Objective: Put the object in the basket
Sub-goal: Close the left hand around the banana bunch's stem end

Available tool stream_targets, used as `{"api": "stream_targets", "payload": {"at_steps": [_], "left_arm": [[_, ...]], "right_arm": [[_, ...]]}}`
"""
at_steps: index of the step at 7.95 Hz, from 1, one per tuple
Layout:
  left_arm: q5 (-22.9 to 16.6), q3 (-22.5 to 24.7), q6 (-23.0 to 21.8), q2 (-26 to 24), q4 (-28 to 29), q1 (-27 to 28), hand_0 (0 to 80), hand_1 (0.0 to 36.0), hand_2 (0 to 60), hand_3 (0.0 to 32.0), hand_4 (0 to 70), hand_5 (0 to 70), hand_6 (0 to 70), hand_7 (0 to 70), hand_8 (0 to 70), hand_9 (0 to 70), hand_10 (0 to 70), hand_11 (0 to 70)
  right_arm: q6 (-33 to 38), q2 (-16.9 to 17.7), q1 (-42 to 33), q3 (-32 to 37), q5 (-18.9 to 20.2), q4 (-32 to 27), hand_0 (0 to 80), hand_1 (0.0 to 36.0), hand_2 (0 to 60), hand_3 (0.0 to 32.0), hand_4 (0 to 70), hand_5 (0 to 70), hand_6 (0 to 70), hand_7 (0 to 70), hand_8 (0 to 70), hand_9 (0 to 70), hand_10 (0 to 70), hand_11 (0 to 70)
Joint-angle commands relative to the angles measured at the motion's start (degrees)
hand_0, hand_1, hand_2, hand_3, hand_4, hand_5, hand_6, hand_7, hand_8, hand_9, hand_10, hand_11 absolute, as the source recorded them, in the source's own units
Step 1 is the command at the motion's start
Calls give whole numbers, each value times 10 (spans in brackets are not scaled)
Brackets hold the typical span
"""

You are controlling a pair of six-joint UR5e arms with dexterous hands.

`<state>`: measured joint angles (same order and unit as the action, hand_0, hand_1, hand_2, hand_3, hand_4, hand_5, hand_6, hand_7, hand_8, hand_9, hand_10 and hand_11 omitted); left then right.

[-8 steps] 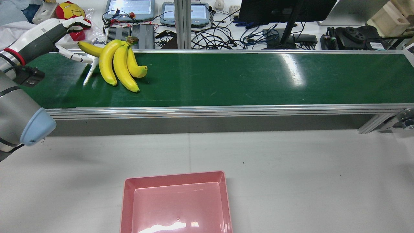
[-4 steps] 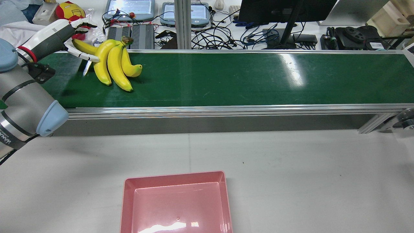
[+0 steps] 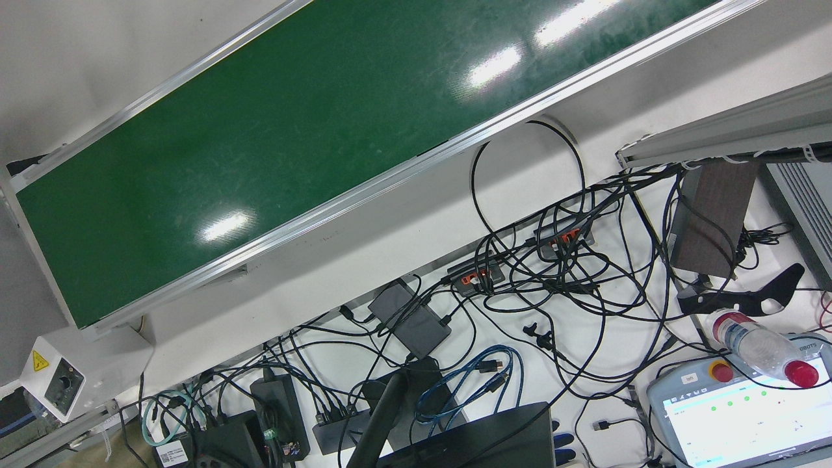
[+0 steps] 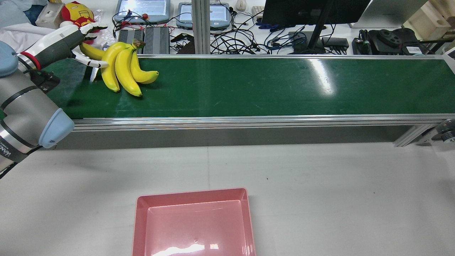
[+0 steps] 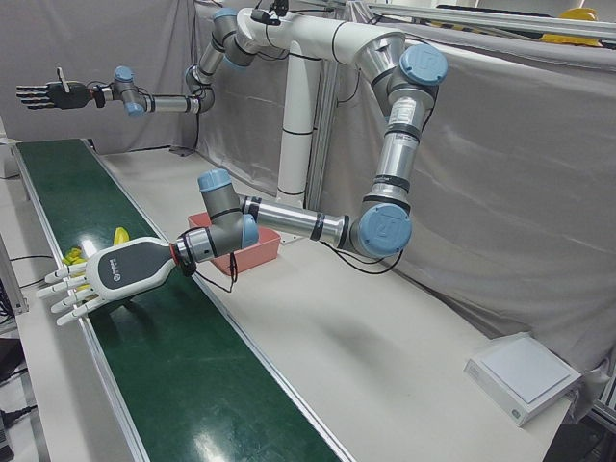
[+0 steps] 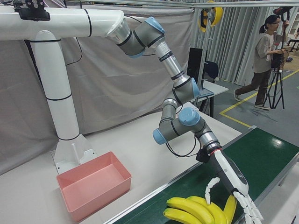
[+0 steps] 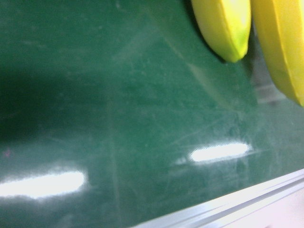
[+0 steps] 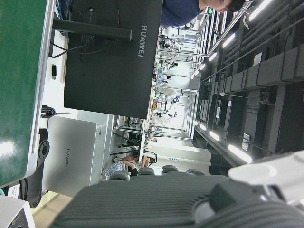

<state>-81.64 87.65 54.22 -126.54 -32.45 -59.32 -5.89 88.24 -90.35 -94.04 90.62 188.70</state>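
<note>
A bunch of yellow bananas [image 4: 122, 71] lies on the green conveyor belt [image 4: 249, 85] near its left end. It also shows in the right-front view [image 6: 201, 210] and the left hand view [image 7: 228, 23]. My left hand [image 4: 69, 41] is open and hovers low just left of the bunch, fingers spread. The thumb touches the leftmost banana and the other fingers stay at the bunch's left side. The hand also shows in the left-front view [image 5: 96, 279]. My right hand [image 5: 43, 93] is open and empty, held high far from the belt. The pink basket [image 4: 193, 192] stands empty on the white table.
The belt has aluminium side rails [image 4: 249, 121]. Behind it lie cables, tablets [image 4: 142, 9], a monitor [image 4: 312, 10] and a red-and-yellow toy head [image 4: 76, 12]. A person [image 6: 264, 56] stands at the far right of the right-front view.
The bananas have moved a little left along the belt and turned slightly. My left arm has swung in, and the hand now sits against the bunch's left side.
</note>
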Motion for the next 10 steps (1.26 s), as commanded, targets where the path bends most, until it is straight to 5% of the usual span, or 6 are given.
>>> {"api": "stream_targets", "payload": {"at_steps": [1,3,5,6,7,10], "left_arm": [[-12,1,1,1,-6,-1,528,194,136,114,0,175,0,56,115,106,30,65],[-12,1,13,1,-8,3,530,207,253,0,126,294,51,137,168,202,120,193],[-11,1,41,0,-16,1,490,134,260,0,256,700,254,466,390,505,309,449],[-11,8,41,-1,-16,-4,497,131,308,0,273,700,426,700,531,690,421,595],[-11,37,41,0,-18,-6,510,182,577,0,361,700,614,700,644,700,514,700],[-12,96,40,1,-31,-31,515,316,600,0,505,700,700,700,700,700,632,700]], "right_arm": [[0,0,0,0,0,0,0,0,0,0,0,0,0,0,0,0,0,0],[0,0,1,0,0,0,0,0,0,0,0,0,0,0,0,0,0,0],[0,0,0,0,0,0,0,0,0,0,0,0,0,0,0,0,0,0],[0,0,0,0,0,0,0,0,0,0,0,0,0,0,0,0,0,0],[0,0,0,0,0,0,0,0,0,0,0,0,0,0,0,0,0,0],[0,0,0,0,0,0,0,0,0,0,0,0,0,0,0,0,0,0]]}}
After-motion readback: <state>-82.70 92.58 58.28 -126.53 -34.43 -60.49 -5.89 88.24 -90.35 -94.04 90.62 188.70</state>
